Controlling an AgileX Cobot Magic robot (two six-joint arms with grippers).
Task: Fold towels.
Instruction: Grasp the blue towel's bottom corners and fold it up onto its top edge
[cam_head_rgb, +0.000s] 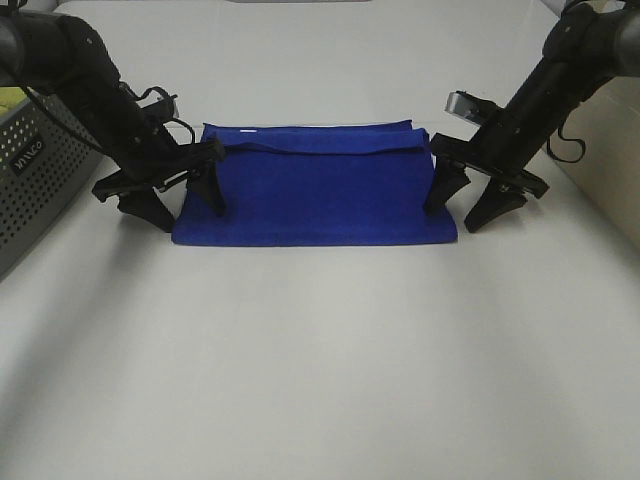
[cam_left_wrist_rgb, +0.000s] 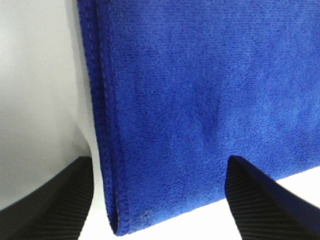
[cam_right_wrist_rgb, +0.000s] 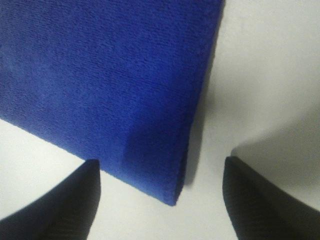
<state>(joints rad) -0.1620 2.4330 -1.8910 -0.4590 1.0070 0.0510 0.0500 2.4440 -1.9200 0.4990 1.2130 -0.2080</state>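
- Left gripper (cam_head_rgb: 184, 212): jaws wide apart, empty, straddling near left corner of blue towel (cam_head_rgb: 315, 195).
- Right gripper (cam_head_rgb: 458, 214): likewise, near right corner.
- Towel: flat on table (cam_head_rgb: 320, 360), seemingly doubled.
- Step, judged: corner grasp; next, both jaws close together.

Pretty plain setup: one big white desk (cam_head_rgb: 320, 380) fills nearly the whole overhead shot, matte with a faint sheen toward the near side. The lighting is soft and even, so the shadows are just blurry smudges with no hard edges. On the left of the view there's a grey perforated crate (cam_head_rgb: 45, 175) with white lettering I can't read, and a bit of yellow-green cloth (cam_head_rgb: 8, 100) showing inside. On the right is a beige panel (cam_head_rgb: 612, 170); can't tell if it's wall or board.
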